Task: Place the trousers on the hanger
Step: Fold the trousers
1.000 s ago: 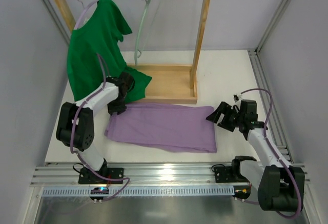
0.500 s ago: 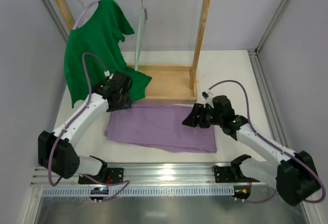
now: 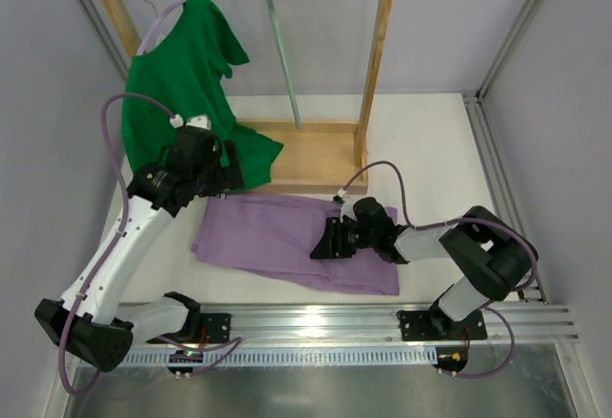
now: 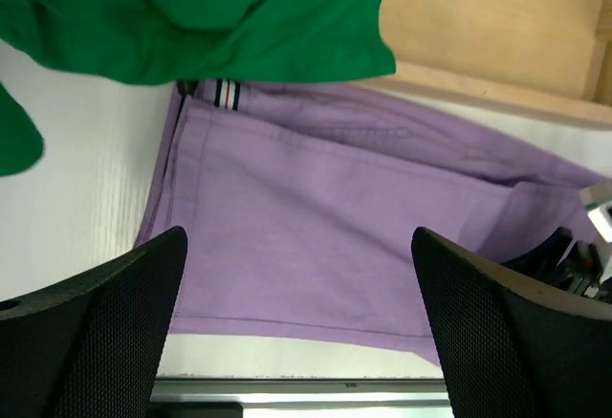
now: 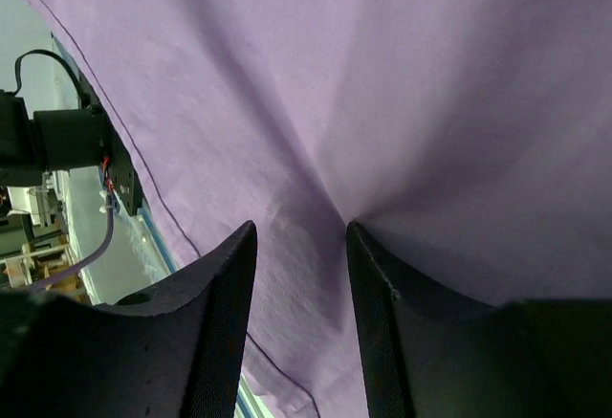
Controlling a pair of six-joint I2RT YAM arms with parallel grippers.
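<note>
Lilac cloth, the trousers (image 3: 268, 236) lie folded flat on the white table (image 3: 430, 141), just near of the wooden rack (image 3: 375, 64) and its base board, with the striped waistband (image 4: 226, 93) at the far left corner, tucked beside the hem of the green T-shirt (image 3: 182, 83); the hanger (image 3: 283, 59), thin and pale grey-green, hangs bare from the rail by its hook, seen almost edge-on and tilted, well apart from the trousers; the right gripper (image 3: 322, 245) is down on the right half of the cloth, and its wrist view shows the jaws drawn narrow with creases running into the gap, but they are still part open, with no fabric pinched between them; the left gripper (image 3: 218, 167) hovers above the far left end with its jaws spread wide and nothing between them, the waistband in plain sight below; by my reading the step in hand is the pick-up of the trousers, and nothing has gone onto the hanger yet; the next move calls for a secure hold on the gathered layers before any lift, a second hold by the left claw near the waistband, then a raise high enough to feed the legs over the hanger's lower bar without dragging the T-shirt along.
</note>
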